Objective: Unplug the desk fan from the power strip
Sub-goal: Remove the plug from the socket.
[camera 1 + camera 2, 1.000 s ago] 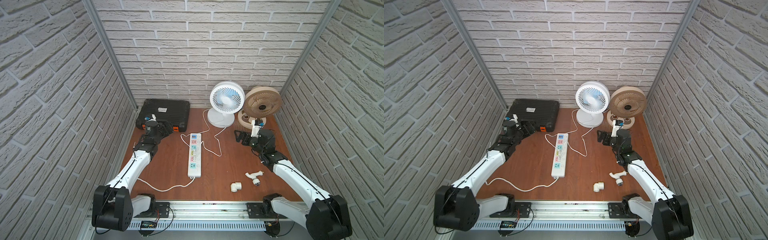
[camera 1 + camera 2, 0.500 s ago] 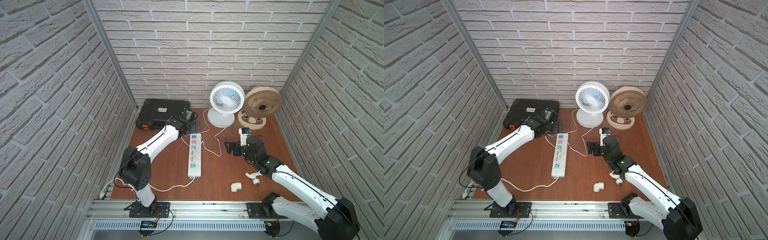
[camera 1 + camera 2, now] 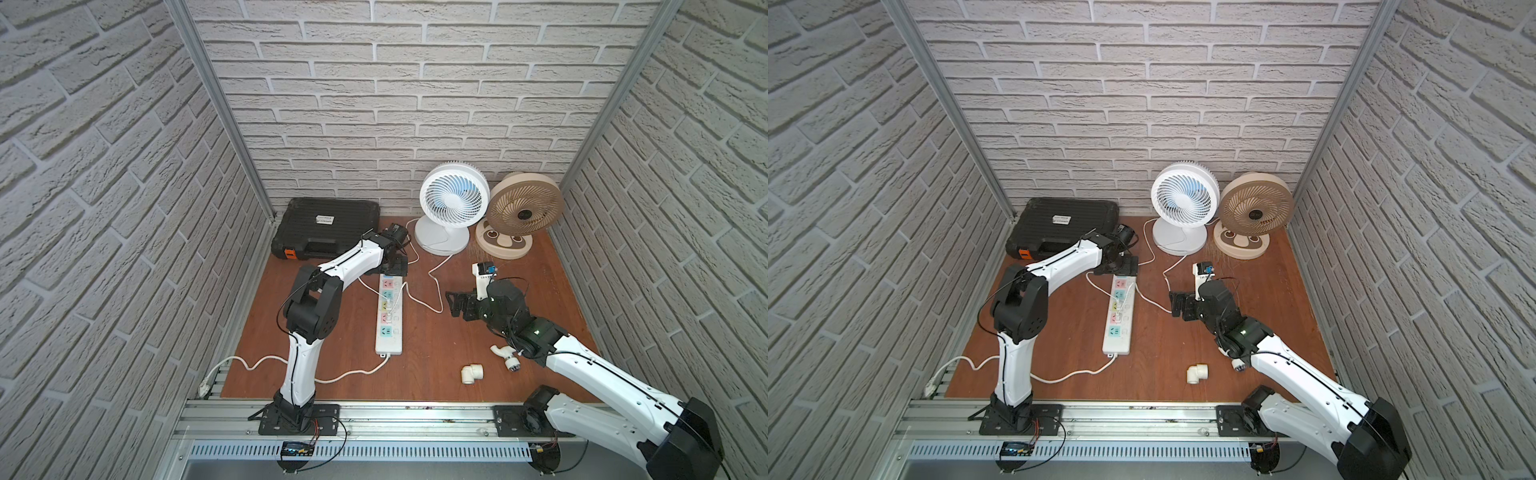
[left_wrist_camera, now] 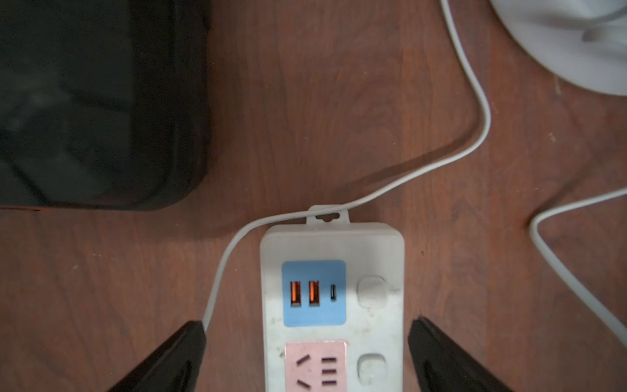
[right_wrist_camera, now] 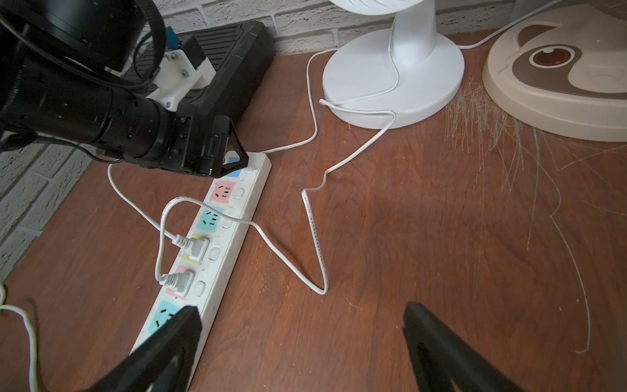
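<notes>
A long white power strip (image 3: 389,328) with pastel socket panels lies in the middle of a brown wooden table (image 3: 436,386), running from the front towards the back wall. Two white plugs sit in it, one in the yellow panel (image 5: 198,249) and one in the pink panel (image 5: 179,281) next to it. Thin white cords loop from them across the wood towards the back. There a white fan (image 3: 453,203) and a beige fan (image 3: 525,208) stand side by side against the brick wall. Which plug belongs to which fan is hard to trace.

The left claw (image 4: 307,325) hangs over the strip's far end. Its jaws are spread wide, one on each side of the strip near the blue USB panel, and they grasp nothing. The right claw (image 5: 300,310) is low over bare wood to the right of the strip. Its jaws are also spread and empty.

A black case (image 3: 328,226) lies in the back left corner. The strip's thick cord (image 3: 353,374) trails off the near end towards the front left. A white pipe elbow (image 3: 472,372) and a small white tap piece (image 3: 505,355) lie near the front right.
</notes>
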`<move>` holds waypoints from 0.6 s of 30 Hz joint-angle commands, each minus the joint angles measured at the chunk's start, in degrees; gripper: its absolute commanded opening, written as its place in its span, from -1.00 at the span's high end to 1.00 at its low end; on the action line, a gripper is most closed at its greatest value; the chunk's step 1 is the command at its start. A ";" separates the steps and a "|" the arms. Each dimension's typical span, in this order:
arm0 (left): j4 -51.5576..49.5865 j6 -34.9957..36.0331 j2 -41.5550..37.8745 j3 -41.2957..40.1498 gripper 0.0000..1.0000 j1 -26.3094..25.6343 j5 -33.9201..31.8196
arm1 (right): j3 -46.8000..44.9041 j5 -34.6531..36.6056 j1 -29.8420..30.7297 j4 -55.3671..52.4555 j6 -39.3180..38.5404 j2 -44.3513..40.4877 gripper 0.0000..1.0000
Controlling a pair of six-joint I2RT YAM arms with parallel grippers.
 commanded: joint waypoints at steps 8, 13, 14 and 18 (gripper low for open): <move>-3.86 0.80 5.51 2.56 -0.96 -0.26 4.00 | -0.44 1.88 2.02 -0.48 0.68 -0.69 -0.95; -6.17 1.35 7.67 4.42 -0.97 -0.81 3.17 | -0.90 2.40 2.37 -0.07 0.81 -1.02 -0.95; -6.18 1.22 7.76 4.43 -0.96 -0.86 3.15 | -0.84 2.43 2.40 -0.03 0.81 -1.01 -0.95; -5.92 1.12 8.29 4.34 -0.86 -0.86 3.44 | -0.90 2.51 2.61 -0.32 0.84 -1.26 -0.95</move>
